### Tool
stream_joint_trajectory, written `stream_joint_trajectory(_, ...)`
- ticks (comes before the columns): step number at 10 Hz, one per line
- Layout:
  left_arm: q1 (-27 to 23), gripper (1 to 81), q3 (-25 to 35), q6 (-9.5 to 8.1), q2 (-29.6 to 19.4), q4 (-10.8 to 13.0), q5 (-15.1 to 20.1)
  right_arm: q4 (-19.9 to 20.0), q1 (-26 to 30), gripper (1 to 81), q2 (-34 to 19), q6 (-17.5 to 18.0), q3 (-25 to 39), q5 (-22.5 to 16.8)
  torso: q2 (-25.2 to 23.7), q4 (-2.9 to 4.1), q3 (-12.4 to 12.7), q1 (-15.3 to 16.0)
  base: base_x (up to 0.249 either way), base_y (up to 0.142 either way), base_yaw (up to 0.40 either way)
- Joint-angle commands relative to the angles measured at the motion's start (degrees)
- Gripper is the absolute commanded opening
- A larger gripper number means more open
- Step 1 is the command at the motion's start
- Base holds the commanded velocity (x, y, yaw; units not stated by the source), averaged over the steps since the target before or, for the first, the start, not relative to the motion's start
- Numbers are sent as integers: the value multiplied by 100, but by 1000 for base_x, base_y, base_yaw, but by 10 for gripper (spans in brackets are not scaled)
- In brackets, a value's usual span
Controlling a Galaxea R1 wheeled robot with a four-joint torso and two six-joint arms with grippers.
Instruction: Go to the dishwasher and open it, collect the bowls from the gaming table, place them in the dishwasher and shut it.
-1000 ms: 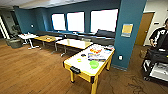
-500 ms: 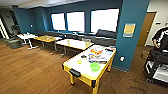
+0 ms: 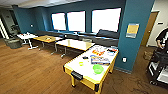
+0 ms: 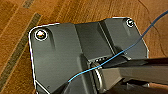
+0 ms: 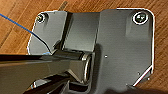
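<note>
So from my seat, the bright green bowl [image 3: 98, 69] is sitting on the white top of the gaming table [image 3: 75, 67], toward the near end on the right-hand side. The smaller pale yellow-green bowl [image 3: 81, 63] is on the same top, off to the green one's left and well apart from it. A small black object [image 3: 85, 57] lies a bit further back, and flat colourful boxes [image 3: 100, 60] cover the far half of the table, with the green bowl just in front of the nearest one. The table itself has yellow sides and legs and a black goal slot [image 3: 76, 75] at the end facing me, and it stands on the wood floor [image 3: 32, 72] in the lower middle of the head view, right next to a teal pillar [image 3: 135, 32].

Behind it there are a few light tables [image 3: 75, 44], a long bench [image 3: 100, 37] under three bright windows [image 3: 82, 20], and a person [image 3: 163, 38] by a black cart [image 3: 160, 67] at the far right.

As for the grippers, I honestly can't tell whether they're wide or narrow; both wrist views give me the dark plate and the arm over floorboards, with a thin blue cable [image 4: 117, 53] running across.
</note>
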Motion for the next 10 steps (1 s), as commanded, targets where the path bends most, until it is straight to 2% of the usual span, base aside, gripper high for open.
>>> stream_joint_trajectory(1, -200, 811, 1, 33, 1, 55, 212, -16, 248, 811, 44, -18, 24, -274, 0, 0, 0, 0, 134, 72, 0)
stream_joint_trajectory(10, -199, 811, 1, 33, 1, 55, 221, -16, 239, 811, 44, -18, 24, -274, 0, 0, 0, 0, 113, 84, 0)
